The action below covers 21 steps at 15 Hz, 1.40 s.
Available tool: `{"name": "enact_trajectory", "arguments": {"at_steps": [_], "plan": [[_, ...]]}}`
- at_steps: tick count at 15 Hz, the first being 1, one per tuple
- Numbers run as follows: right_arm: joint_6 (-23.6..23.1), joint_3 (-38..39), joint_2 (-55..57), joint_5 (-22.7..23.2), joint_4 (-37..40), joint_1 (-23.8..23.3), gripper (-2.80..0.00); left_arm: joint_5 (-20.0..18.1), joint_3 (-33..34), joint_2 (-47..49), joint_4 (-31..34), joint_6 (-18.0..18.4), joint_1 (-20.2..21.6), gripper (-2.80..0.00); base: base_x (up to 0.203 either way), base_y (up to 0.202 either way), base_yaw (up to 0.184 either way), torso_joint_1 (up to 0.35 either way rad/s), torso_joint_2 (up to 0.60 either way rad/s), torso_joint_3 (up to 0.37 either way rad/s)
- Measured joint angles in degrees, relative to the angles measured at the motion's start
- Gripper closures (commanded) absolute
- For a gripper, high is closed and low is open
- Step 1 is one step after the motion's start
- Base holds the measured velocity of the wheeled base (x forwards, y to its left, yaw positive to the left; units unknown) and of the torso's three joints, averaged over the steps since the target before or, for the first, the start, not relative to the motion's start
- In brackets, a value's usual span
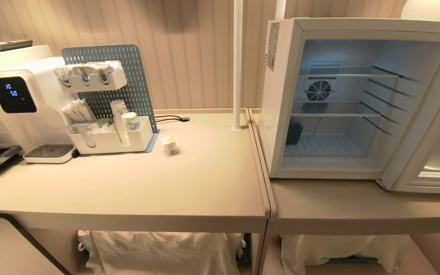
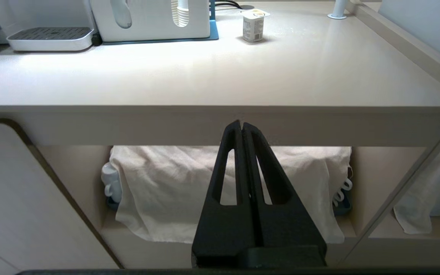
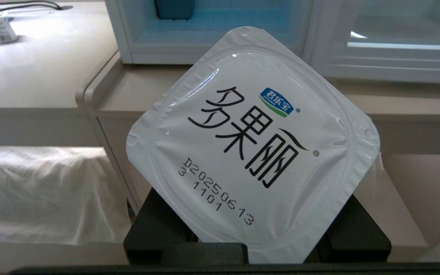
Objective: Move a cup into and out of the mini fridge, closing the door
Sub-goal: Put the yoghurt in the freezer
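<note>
The right hand gripped a sealed cup low before the open mini fridge. It needed lifting level over the worktop edge, clear of the door. The left hand was closed, empty.

Mini fridge on right counter, door swung open to right. Small cup on left counter, just right of organiser; water dispenser further left. Pole between organiser and fridge. Second cup in right gripper (below counter edge).
</note>
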Motion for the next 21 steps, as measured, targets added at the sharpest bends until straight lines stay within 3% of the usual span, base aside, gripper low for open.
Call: {"name": "enact_trajectory", "arguments": {"at_steps": [4,8,13,17,21], "plan": [[0.0,0.1,0.0,-0.1,-0.9,0.0,0.0,0.0,0.0,0.0,0.0,-0.1,0.0,0.0,0.18,0.0,0.001,0.004,0.0,0.004],[0.1,-0.4,0.0,0.0,-0.9,0.0,0.0,0.0,0.0,0.0,0.0,-0.1,0.0,0.0,0.015,0.0,0.001,0.001,0.0,-0.001],[0.7,-21.2,9.0,0.7,5.8,0.0,0.0,0.0,0.0,0.0,0.0,-0.1,0.0,0.0,0.0,0.0,0.0,0.0,0.0,0.0],[0.0,-35.5,27.6,6.2,12.3,0.1,0.0,0.0,0.0,0.0,0.0,-0.1,0.0,0.0,0.0,0.0,0.0,0.0,0.0,0.0],[1.0,-39.0,42.6,15.1,13.7,0.1,0.0,0.0,0.0,0.0,0.0,-0.2,0.0,0.0,0.0,0.0,0.0,0.0,0.0,0.0]]}}
